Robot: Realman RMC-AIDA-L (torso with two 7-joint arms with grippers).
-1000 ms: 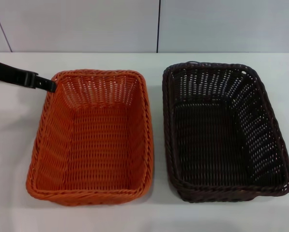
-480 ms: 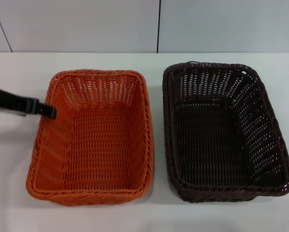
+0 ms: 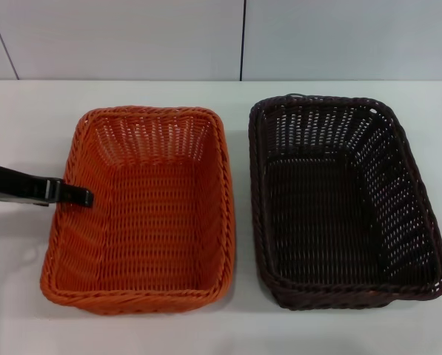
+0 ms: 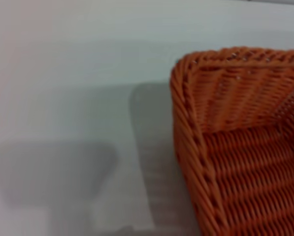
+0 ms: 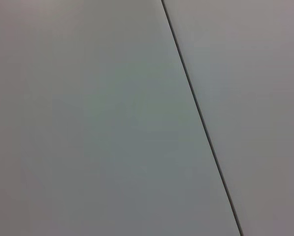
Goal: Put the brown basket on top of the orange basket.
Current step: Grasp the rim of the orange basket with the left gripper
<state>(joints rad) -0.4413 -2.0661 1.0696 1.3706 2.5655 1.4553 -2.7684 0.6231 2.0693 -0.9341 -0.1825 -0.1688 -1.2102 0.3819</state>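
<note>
White table (image 3: 243, 329), matte, light shadows on surface. Behind it, pale grey wall (image 3: 132, 37) of flat panels; thin dark vertical seam (image 3: 243, 37) between two panels.

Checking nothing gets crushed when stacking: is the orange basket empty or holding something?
Empty. The head view shows only bare weave across the orange basket floor and walls; nothing lies inside.

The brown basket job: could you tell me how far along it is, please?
Nothing looks done: the brown basket sits on the table, beside the orange basket. In hand: the left gripper is at the orange basket's left rim. Left: lifting and stacking. The right gripper is out of view.
</note>
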